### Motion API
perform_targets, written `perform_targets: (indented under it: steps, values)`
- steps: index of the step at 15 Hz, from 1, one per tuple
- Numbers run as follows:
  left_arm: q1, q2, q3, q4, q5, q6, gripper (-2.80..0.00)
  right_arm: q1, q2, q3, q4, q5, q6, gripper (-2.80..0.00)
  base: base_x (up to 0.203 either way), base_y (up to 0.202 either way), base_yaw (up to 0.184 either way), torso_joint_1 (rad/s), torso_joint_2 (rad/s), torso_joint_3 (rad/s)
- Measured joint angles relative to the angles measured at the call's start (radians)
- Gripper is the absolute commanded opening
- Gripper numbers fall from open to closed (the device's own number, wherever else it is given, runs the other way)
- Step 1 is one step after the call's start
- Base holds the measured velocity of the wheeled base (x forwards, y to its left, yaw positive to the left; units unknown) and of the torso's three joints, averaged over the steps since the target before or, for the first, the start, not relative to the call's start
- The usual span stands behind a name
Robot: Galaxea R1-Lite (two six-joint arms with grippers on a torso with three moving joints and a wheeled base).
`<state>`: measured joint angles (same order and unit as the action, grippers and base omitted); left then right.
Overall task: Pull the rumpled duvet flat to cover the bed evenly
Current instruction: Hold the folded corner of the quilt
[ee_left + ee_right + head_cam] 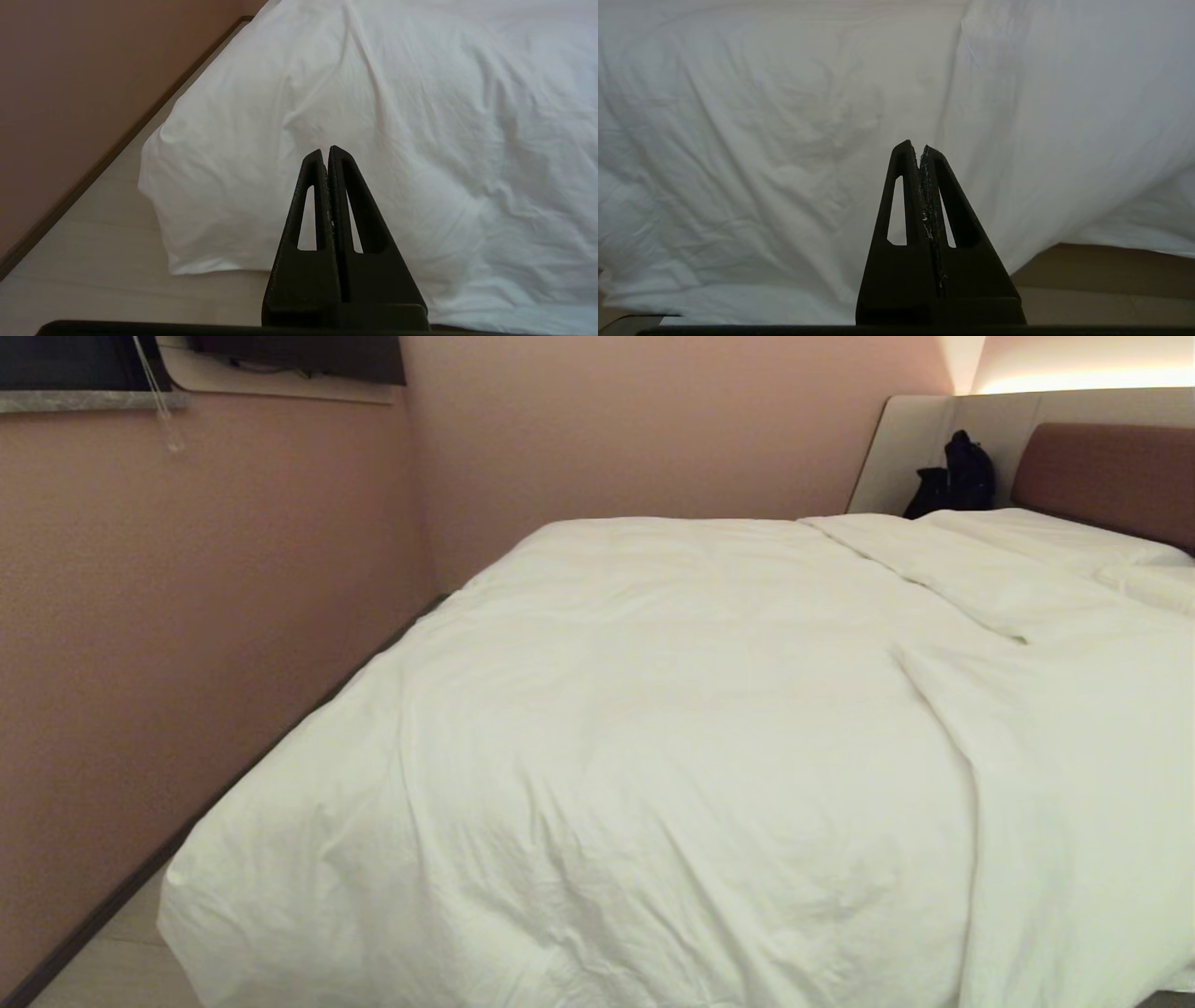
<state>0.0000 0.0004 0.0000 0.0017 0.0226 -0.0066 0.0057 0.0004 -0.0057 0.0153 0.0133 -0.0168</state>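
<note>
The white duvet [672, 737] lies spread over the bed, with soft wrinkles and a long fold running down its right part. It hangs over the near foot end; one corner [173, 219] droops to the floor. The bed shows its brown headboard [1111, 476] at the far right and a strip of beige base [1106, 270] under the duvet's edge. My left gripper [325, 151] is shut and empty, hanging in front of the duvet's left corner. My right gripper [920, 147] is shut and empty too, facing the draped duvet [784, 154]. Neither arm shows in the head view.
A pink wall [187, 644] runs close along the bed's left side, leaving a narrow strip of pale floor [93, 275]. A black bag [957, 476] sits by the headboard surround. White pillows [1064, 537] lie at the head end.
</note>
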Motion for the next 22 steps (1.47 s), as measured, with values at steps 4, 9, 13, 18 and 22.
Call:
perform_targets:
  steps: [4, 9, 13, 18, 22]
  values:
    - [0.000, 0.000, 0.000, -0.002, 0.000, -0.008, -2.80, 0.000, 0.000, 0.000, 0.000, 0.000, 0.000, -2.80, -0.153, 0.000, 0.001, 0.003, 0.00, -0.001]
    - [0.000, 0.000, 0.000, -0.001, 0.000, 0.000, -2.80, 0.000, 0.000, 0.000, 0.000, 0.000, 0.000, -2.80, 0.000, 0.000, 0.000, 0.000, 0.00, 0.000]
    - [0.000, 0.000, 0.000, -0.002, 0.000, 0.003, -2.80, 0.000, 0.000, 0.000, 0.000, 0.000, 0.000, -2.80, 0.000, 0.000, 0.000, 0.000, 0.00, 0.000]
    - [0.000, 0.000, 0.000, 0.000, 0.000, 0.005, -2.80, 0.000, 0.000, 0.000, 0.000, 0.000, 0.000, -2.80, 0.004, -0.096, 0.005, 0.001, 0.00, 0.003]
    - [0.000, 0.000, 0.000, 0.001, 0.000, 0.003, -2.80, 0.000, 0.000, 0.000, 0.000, 0.000, 0.000, -2.80, 0.000, -0.195, 0.000, 0.004, 0.00, 0.002]
